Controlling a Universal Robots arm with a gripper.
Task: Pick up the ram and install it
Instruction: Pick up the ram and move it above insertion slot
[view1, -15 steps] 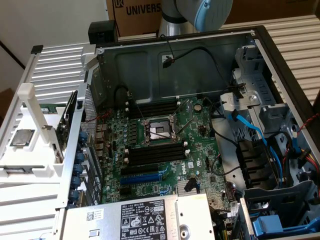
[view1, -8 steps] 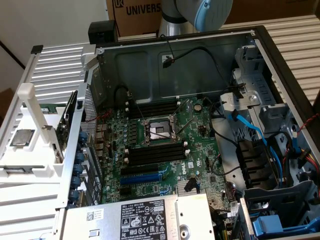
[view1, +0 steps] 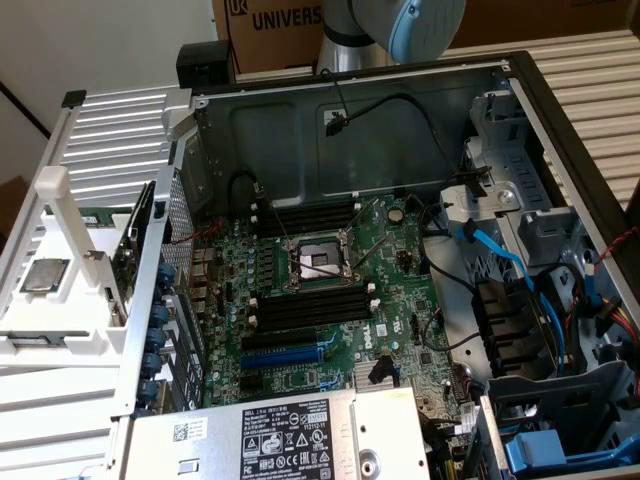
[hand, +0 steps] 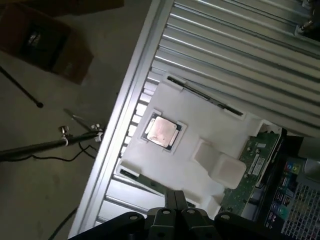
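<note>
The ram (hand: 254, 161) is a thin stick standing in a slot of a white holder (hand: 200, 120) beside the computer case. In the exterior view the ram (view1: 108, 217) shows as a green strip at the holder's far end, on the exterior view's left. My gripper (hand: 175, 207) hangs above the holder's near edge, some way from the ram, its black fingers (hand: 166, 216) pressed together with nothing between them. Black memory slots (view1: 310, 305) with white end clips lie on the motherboard on both sides of the processor socket (view1: 315, 262).
A square silver-topped processor chip (hand: 161, 132) sits in a recess of the white holder. The open case (view1: 520, 120) holds cables, drive bays and a power supply (view1: 270, 435). The holder rests on a ribbed metal table (hand: 240, 45). A cardboard box (hand: 45, 42) stands on the floor.
</note>
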